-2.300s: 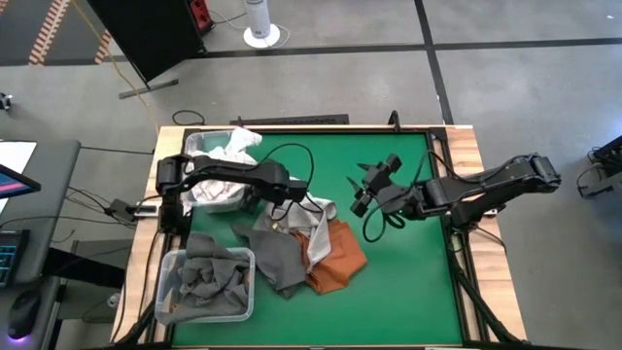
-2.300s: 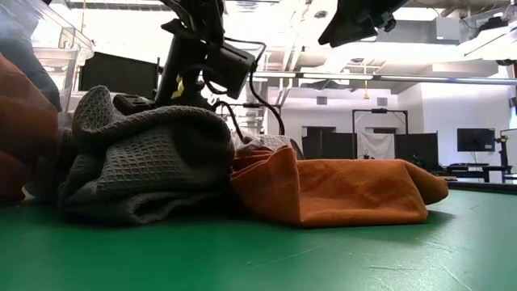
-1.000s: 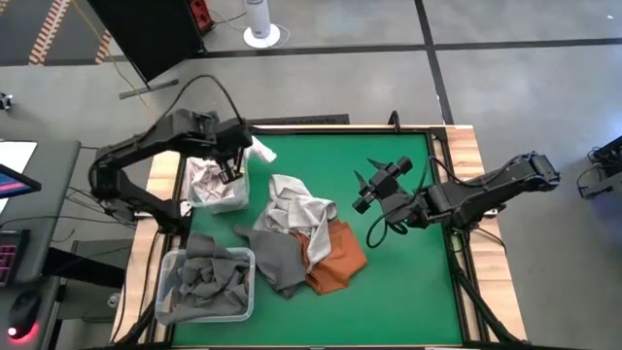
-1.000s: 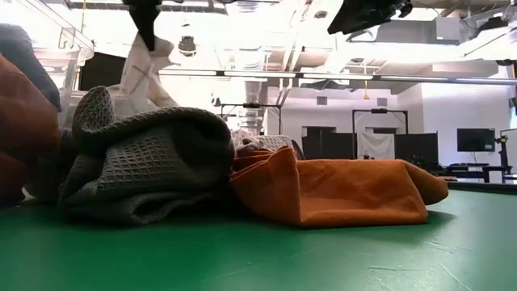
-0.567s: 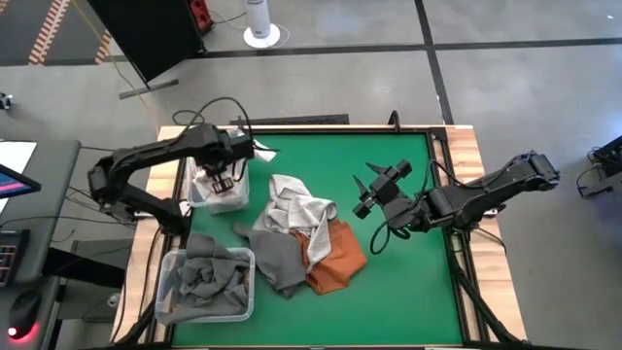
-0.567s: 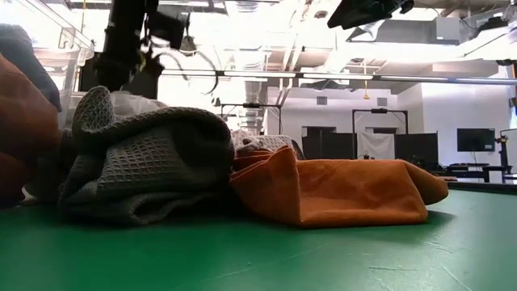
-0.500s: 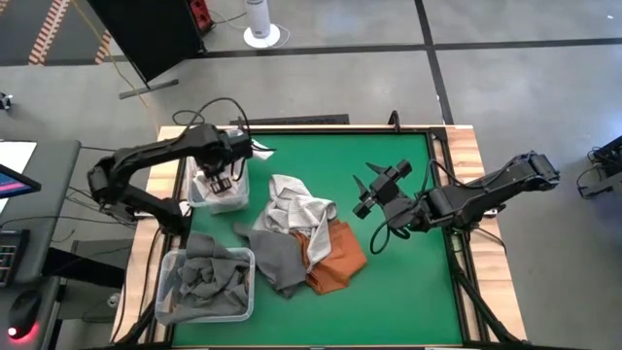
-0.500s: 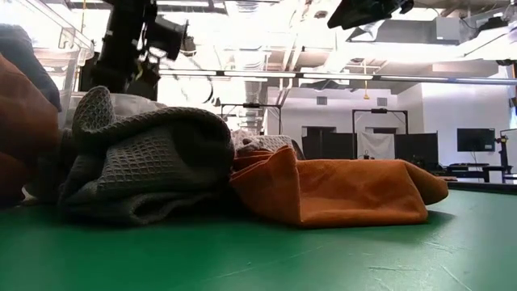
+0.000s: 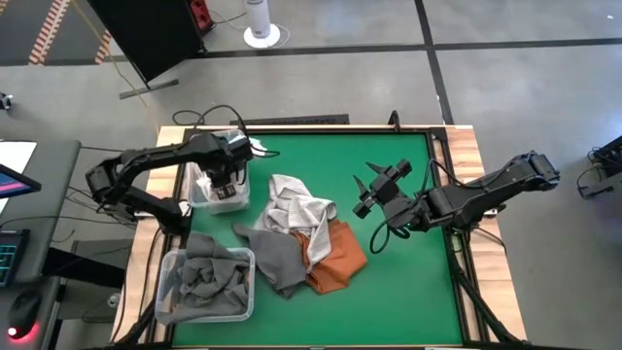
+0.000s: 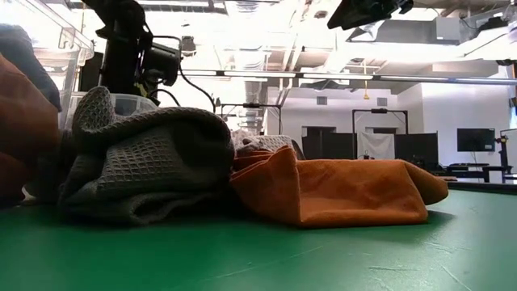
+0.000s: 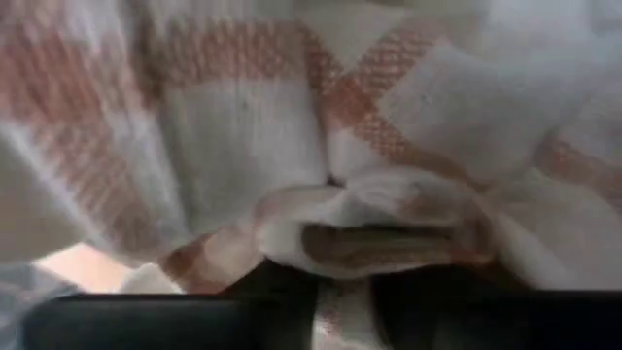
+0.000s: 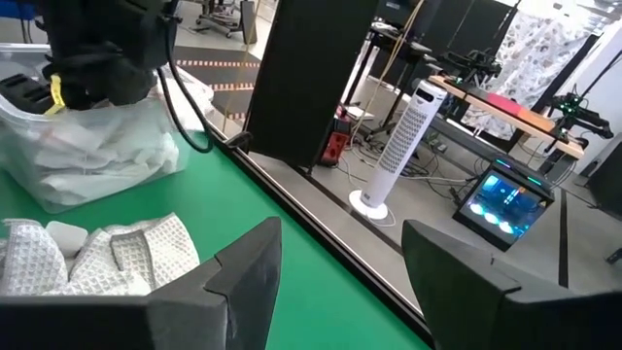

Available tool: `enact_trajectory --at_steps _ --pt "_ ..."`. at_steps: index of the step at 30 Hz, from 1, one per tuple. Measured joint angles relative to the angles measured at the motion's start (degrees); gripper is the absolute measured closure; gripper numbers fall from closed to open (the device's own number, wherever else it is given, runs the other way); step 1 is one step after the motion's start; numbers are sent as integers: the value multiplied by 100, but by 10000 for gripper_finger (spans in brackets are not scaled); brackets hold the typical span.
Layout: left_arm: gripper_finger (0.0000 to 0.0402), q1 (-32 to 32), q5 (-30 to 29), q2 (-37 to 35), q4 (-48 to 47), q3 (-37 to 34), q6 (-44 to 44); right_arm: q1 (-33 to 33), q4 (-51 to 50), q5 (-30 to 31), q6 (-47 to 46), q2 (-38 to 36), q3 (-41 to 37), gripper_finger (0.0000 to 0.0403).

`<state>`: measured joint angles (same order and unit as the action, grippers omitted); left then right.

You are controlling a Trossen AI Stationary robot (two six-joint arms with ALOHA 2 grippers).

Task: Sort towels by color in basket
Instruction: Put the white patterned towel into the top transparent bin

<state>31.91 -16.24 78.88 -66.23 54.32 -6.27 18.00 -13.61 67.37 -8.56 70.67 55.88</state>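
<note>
My left gripper [image 9: 225, 187] points down into the clear bin [image 9: 197, 197] at the table's far left, shut on a white checked towel [image 11: 292, 126] that fills the left wrist view. On the green table lies a pile: a white checked towel [image 9: 296, 204], a dark grey towel [image 9: 277, 255] and a rust-orange towel [image 9: 335, 261]. In the low view the grey towel [image 10: 145, 170] leans on the orange towel [image 10: 347, 194]. My right gripper [image 9: 364, 192] hangs open above the table, right of the pile, with nothing between its fingers. My left gripper comes at the checked towel from above, pointing down into the bin. A bunched fold of the cloth [image 11: 374, 238] sits right at its fingertips, and a strip of it runs back between the two dark fingers. The towel lies slack on the bin's other white cloth.
A second clear bin [image 9: 171, 299] at the near left holds several dark grey towels [image 9: 209, 277]. The right wrist view sees the far-left bin [image 12: 87, 160] and the left arm [image 12: 97, 58] above it. Bare green mat lies right of and nearer than the pile.
My left gripper has come down from high above the far-left bin into it and tipped to point more steeply down. The checked towel that hung below it is now down in the bin. My right arm has kept still.
</note>
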Motion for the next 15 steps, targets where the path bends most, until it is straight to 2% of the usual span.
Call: enact_trajectory --at_steps 3,7,11,15 --pt "268 -107 198 13 -338 285 -51 0 0 0 0 0 0 159" --pt "222 -322 256 13 -997 1106 89 -2 5 -2 0 0 0 159" --pt "202 -538 111 6 -1517 2079 133 -2 13 -2 4 0 0 159" --pt "199 -682 -14 6 -1618 2815 -80 -2 13 -2 7 0 0 159"
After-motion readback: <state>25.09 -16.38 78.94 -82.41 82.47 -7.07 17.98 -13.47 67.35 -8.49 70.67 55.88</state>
